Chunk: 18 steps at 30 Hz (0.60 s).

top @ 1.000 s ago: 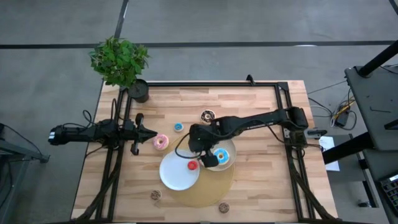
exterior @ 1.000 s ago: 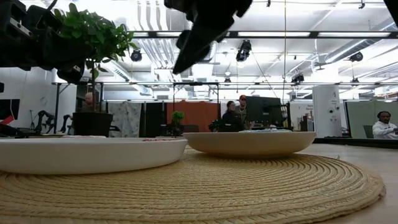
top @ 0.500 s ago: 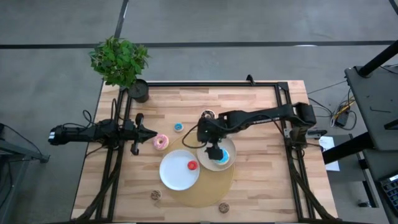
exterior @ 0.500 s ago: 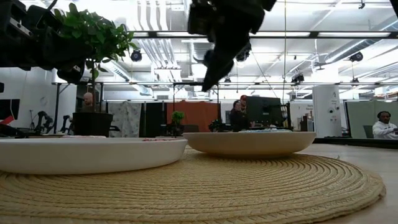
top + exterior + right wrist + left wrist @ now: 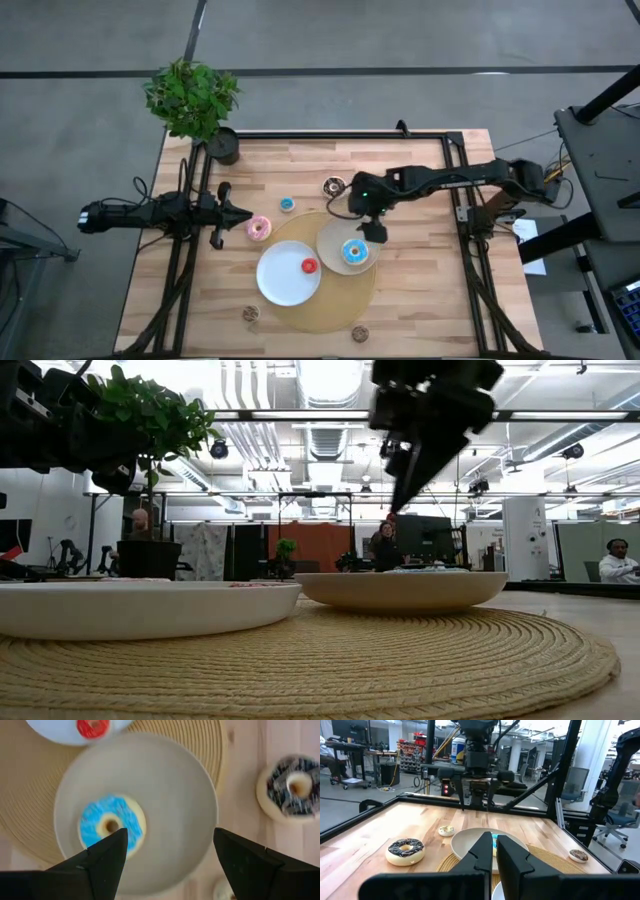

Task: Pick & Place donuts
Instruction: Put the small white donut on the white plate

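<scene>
A blue-sprinkled donut (image 5: 354, 252) lies in the beige plate (image 5: 334, 232). A red mini donut (image 5: 309, 266) lies on the white plate (image 5: 280, 285). On the bare wood lie a pink donut (image 5: 259, 228), a blue mini (image 5: 287, 204), a chocolate donut (image 5: 334, 186) and two brown minis (image 5: 250, 313) (image 5: 359, 333). My right gripper (image 5: 373, 231) hangs open and empty above the beige plate's far right rim, fingers slanting down. In its wrist view the blue-sprinkled donut (image 5: 111, 826) shows at the left finger's tip. My left gripper (image 5: 240, 213) waits shut at the table's left, beside the pink donut.
Both plates sit on a round woven mat (image 5: 330, 305) near the table's front. A potted plant (image 5: 195, 100) stands at the far left corner. A cream mini donut (image 5: 446, 830) lies near the chocolate one. A black frame rail (image 5: 330, 134) runs along the table's edges.
My right gripper has swung from above the white plate's right edge, near the red mini donut, across the beige plate toward the table's right and far side. It stays open and empty. No donut has moved.
</scene>
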Each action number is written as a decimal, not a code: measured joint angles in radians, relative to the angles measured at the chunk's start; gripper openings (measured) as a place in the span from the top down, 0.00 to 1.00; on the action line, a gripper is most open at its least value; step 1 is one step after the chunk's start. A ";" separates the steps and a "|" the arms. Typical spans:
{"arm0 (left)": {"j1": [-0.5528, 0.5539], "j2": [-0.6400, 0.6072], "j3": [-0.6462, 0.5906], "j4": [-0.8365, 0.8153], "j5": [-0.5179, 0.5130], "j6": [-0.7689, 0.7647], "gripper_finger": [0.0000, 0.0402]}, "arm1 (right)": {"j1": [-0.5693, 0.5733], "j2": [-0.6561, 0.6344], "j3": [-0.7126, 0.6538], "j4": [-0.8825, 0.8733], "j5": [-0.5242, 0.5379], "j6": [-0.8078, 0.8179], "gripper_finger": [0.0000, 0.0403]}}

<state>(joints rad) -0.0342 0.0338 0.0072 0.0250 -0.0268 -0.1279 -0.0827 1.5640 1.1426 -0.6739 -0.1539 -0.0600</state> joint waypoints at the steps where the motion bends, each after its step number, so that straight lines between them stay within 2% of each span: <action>1: 0.000 0.000 0.000 0.000 0.000 0.000 1.00 | -0.009 -0.014 -0.020 0.000 0.000 0.000 0.29; 10: 0.000 0.000 0.000 0.000 0.000 0.000 1.00 | -0.087 -0.103 -0.143 0.001 0.001 -0.020 0.29; 18: 0.000 0.000 0.000 0.000 0.000 0.000 1.00 | -0.161 -0.107 -0.157 -0.003 0.017 -0.106 0.29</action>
<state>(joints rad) -0.0345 0.0338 0.0074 0.0250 -0.0268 -0.1279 -0.2441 1.4570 0.9856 -0.6767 -0.1368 -0.1659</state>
